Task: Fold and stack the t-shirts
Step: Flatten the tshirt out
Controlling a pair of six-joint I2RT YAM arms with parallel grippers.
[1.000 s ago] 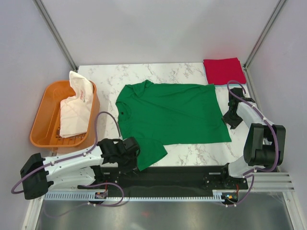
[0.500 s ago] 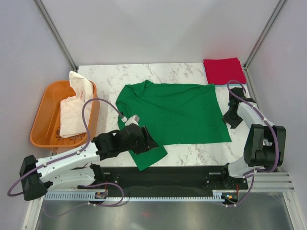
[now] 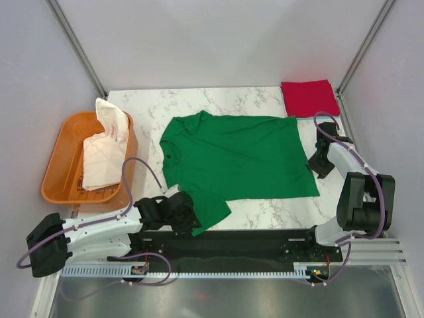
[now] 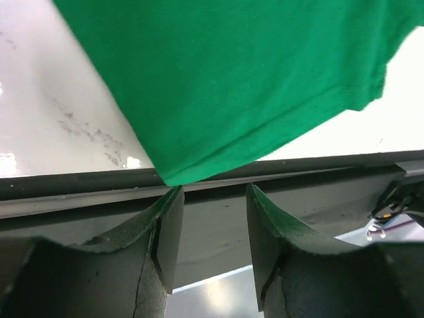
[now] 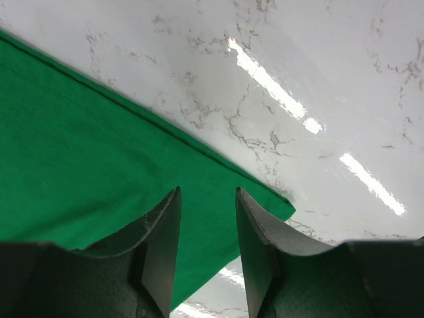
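A bright green t-shirt (image 3: 238,156) lies spread flat on the marble table, collar to the left. My left gripper (image 3: 189,222) is at the table's near edge by the shirt's near sleeve. In the left wrist view it (image 4: 212,191) stands open and the sleeve's corner (image 4: 175,175) sits just past its left fingertip, with nothing between the fingers. My right gripper (image 3: 315,162) is at the shirt's right hem. The right wrist view has it (image 5: 207,192) open above the hem corner (image 5: 265,199). A folded red t-shirt (image 3: 309,97) lies at the back right. A white t-shirt with red print (image 3: 106,146) is in the tub.
The orange plastic tub (image 3: 63,165) stands on the table's left end. A black rail (image 4: 278,165) runs along the near edge under the left gripper. Grey walls close in the cell on the left, right and back.
The left arm reached forward over the near sleeve half a second ago, then drew back to the near edge. The shirt lies as before. The right arm has not moved.
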